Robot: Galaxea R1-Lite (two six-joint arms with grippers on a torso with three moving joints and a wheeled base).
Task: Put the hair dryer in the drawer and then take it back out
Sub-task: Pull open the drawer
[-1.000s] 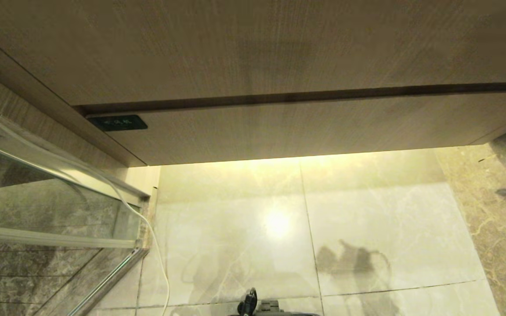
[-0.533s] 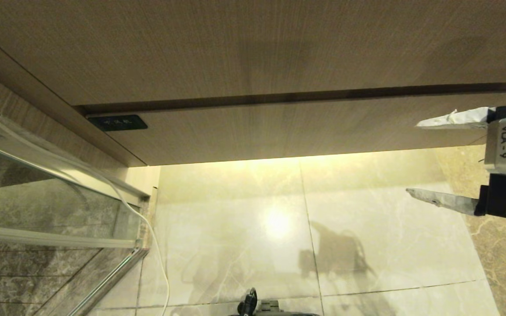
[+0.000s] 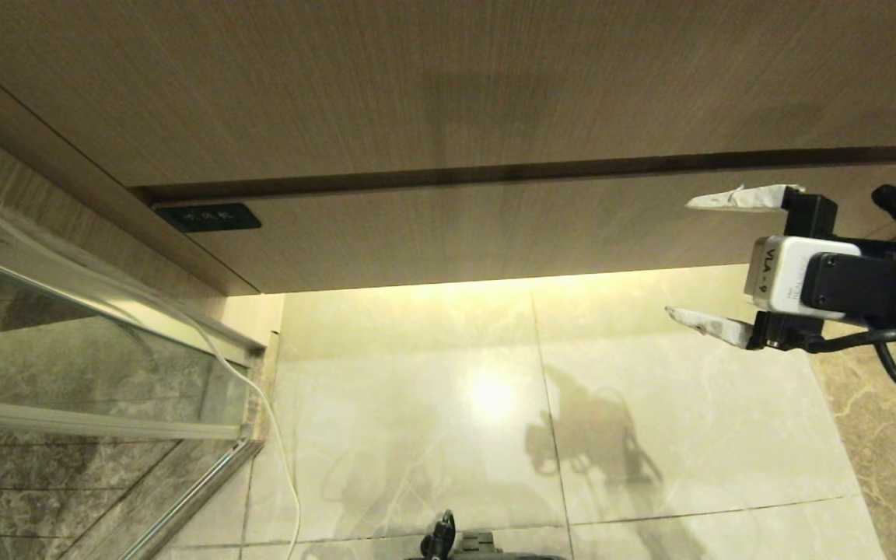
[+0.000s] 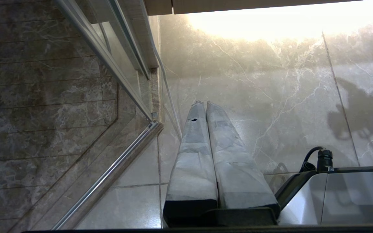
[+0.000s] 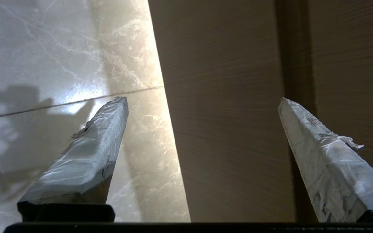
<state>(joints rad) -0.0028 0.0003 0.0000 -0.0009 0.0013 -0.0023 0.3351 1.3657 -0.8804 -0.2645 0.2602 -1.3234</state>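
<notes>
Head view: the drawer [image 3: 541,225] is sitting shut, flush under the panel above, its contents hidden; its dark label plate [image 3: 208,217] is showing at ten o'clock, writing too small to read. The right gripper [image 3: 689,260] is hanging at three o'clock, fingers spread wide and gripping nothing, a tag reading "VLA-9" on its body, bare floor tiles [image 3: 432,404] below. Left wrist view: the left gripper [image 4: 202,105] is pressing its fingers together, empty, beside a glass partition [image 4: 60,97]. Right wrist view: both fingers are straddling the drawer's lower edge [image 5: 170,129]. The hair dryer is showing nowhere.
</notes>
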